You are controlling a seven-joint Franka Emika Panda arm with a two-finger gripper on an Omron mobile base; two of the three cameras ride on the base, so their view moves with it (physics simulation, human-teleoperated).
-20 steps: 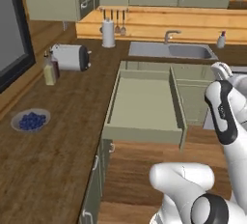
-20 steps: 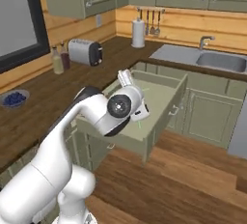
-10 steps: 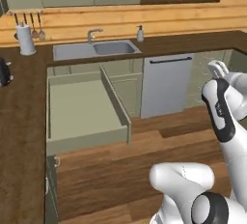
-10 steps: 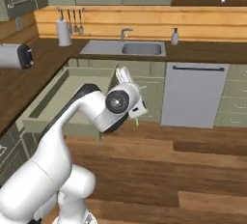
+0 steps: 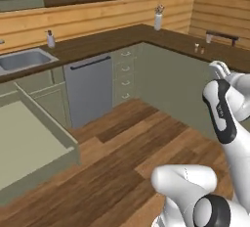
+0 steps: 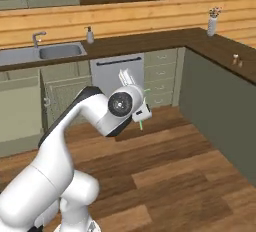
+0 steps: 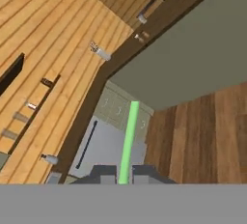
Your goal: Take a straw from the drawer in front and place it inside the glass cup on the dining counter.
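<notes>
Wood-floored kitchen, seen as the base was turned away from the open drawer (image 5: pixel 29 143) toward the dining surface (image 5: pixel 195 42).

Compared with a second earlier, the whole scene had swung sideways, so the drawer was left at the edge and the glass cup (image 5: pixel 209 38) had come into sight, far off; carrying was judged under way. The hand (image 7: pixel 123 175) was closed tight on the straw (image 7: pixel 128 141), whose long axis ran crosswise to the fingers, free end off to the side.
</notes>
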